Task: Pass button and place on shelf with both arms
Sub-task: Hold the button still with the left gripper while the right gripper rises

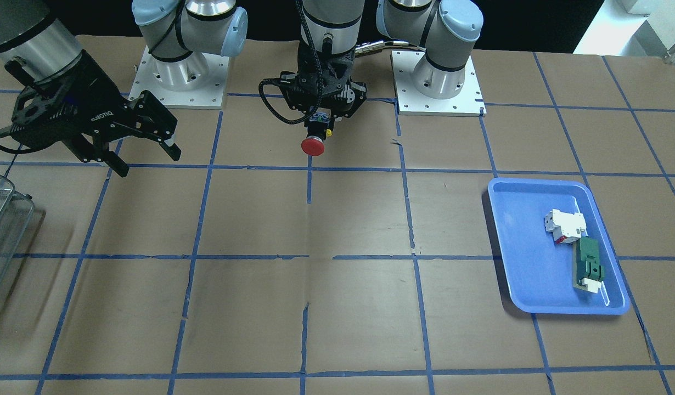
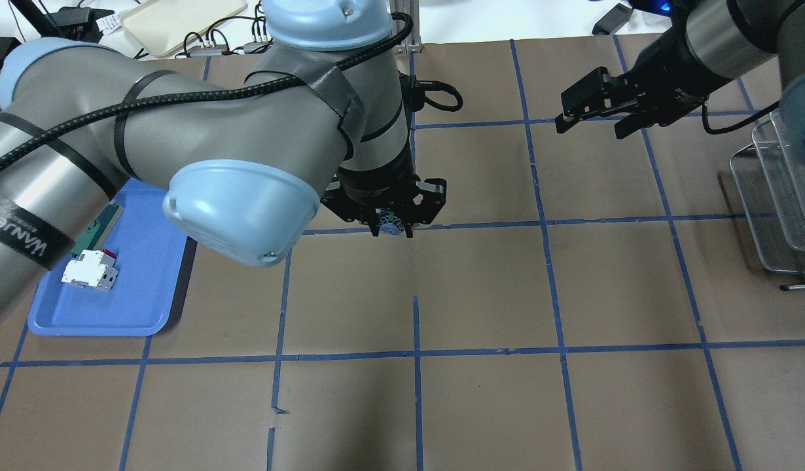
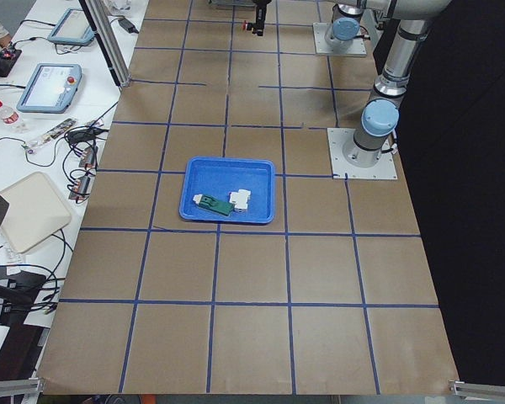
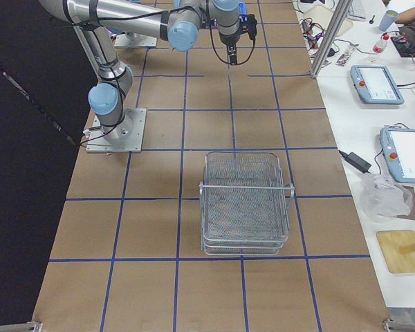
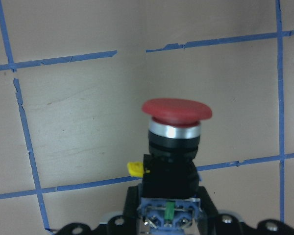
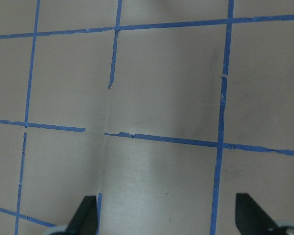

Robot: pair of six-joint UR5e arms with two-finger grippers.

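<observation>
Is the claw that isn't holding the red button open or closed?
Open. The right gripper has its fingers wide apart in its wrist view, with only bare table between them.

The shelf [image 1: 8, 219] is cut off by the front-facing view's left edge.

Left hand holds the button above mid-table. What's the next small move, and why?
Probably bring the right hand toward the button: the left hand grips its base, red cap exposed, while the right hand is open, empty and apart, nearer the shelf.
</observation>
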